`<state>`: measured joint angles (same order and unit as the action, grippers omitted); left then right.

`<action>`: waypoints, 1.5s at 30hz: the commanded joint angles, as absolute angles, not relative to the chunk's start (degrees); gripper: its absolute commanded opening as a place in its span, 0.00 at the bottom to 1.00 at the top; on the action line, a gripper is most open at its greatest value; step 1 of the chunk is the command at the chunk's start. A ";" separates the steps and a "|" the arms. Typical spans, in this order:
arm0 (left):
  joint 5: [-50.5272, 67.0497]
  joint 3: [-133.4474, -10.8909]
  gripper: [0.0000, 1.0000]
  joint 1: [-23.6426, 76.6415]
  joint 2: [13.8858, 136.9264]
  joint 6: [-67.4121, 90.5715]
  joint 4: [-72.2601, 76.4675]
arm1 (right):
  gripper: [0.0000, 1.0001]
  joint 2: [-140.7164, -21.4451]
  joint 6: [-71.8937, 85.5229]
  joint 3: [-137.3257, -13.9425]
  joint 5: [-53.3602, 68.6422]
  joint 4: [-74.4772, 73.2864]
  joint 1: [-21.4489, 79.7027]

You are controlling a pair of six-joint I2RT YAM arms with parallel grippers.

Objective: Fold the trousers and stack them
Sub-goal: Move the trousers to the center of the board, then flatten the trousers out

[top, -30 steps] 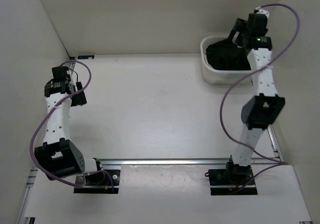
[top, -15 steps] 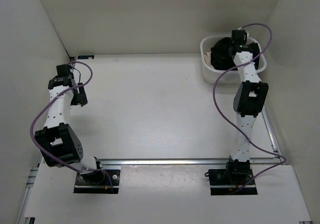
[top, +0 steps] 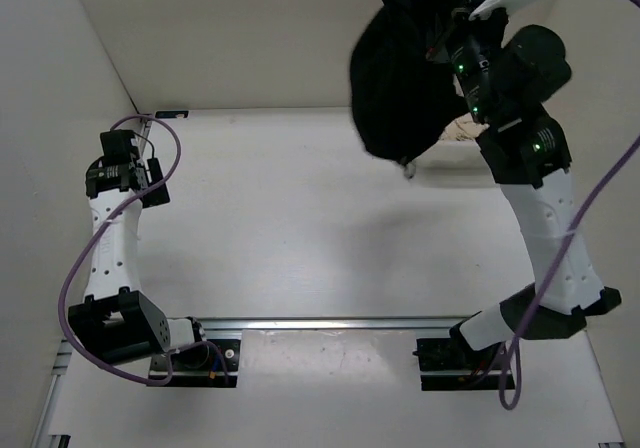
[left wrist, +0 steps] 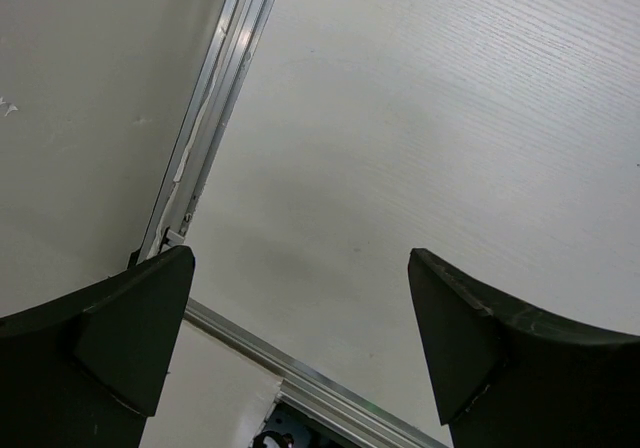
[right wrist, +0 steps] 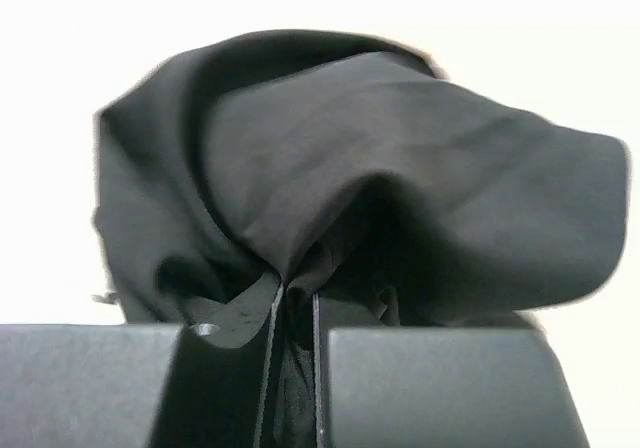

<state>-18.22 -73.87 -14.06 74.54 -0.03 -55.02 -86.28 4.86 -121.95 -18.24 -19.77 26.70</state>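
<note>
While the white table (top: 300, 228) spreads pale beneath both arms, the trousers (top: 400, 78) hang above its far right part as one dark, bunched mass, clear of the surface and reaching up out of the overhead view; from the right wrist they (right wrist: 360, 188) show as matte black cloth in soft folds, draped over and beyond the fingers. The right arm (top: 545, 218) rises from its base at the near edge and bends up toward the bundle; the left arm (top: 105, 248) stands along the left side, well apart from the cloth. The right gripper (right wrist: 296, 303) has its jaws drawn almost together, pinching a gather of the trousers between them; in the overhead view its tips are buried in the fabric. The left gripper (left wrist: 300, 263) hovers over bare table near the left wall with its jaws spread wide and nothing between them; an aluminium rail (left wrist: 215, 108) runs along the table edge ahead of it. A purple cable (top: 75, 268) loops beside the left arm; a pale sliver (top: 462, 131) just under the bundle may be the rim of a container, though too little shows to be sure.
</note>
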 commanded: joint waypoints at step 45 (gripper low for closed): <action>-6.50 -69.96 1.00 1.23 88.25 0.00 -55.46 | 0.89 -119.96 -0.19 -90.70 -13.80 -31.46 69.26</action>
<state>-4.91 -68.40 1.21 91.29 -0.01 -55.29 -118.34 0.67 -87.46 -10.48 -31.48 70.65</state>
